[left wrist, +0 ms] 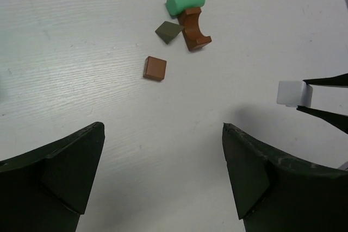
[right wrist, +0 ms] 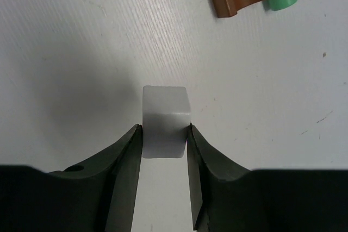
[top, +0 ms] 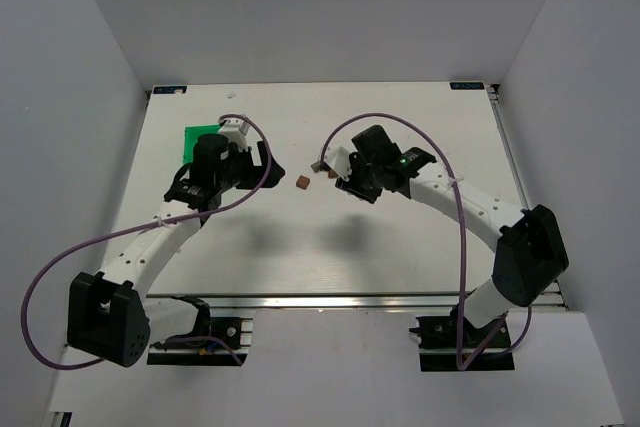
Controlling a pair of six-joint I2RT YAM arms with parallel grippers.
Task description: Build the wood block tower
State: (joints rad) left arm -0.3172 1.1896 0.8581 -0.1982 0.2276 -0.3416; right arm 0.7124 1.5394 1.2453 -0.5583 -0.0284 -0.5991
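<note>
Five loose blocks, nothing stacked: one brown cube (left wrist: 155, 68) sits about mid-table (left wrist: 65, 52), and near it one green cylinder (left wrist: 186, 1) lies on its side, long axis level, touching the end of one brown arch (left wrist: 194, 28) laid flat, with one olive wedge (left wrist: 168, 31) just beside the arch. One white cube (left wrist: 291, 93) is pinched between the right gripper (right wrist: 165, 134) fingers, apart from that group. Left gripper (left wrist: 163, 150) is spread wide with nothing in it, next to one green bin (top: 200, 135) toward the table's far-left corner; two blue labels (top: 170, 89) on the far edge are too small to read.
</note>
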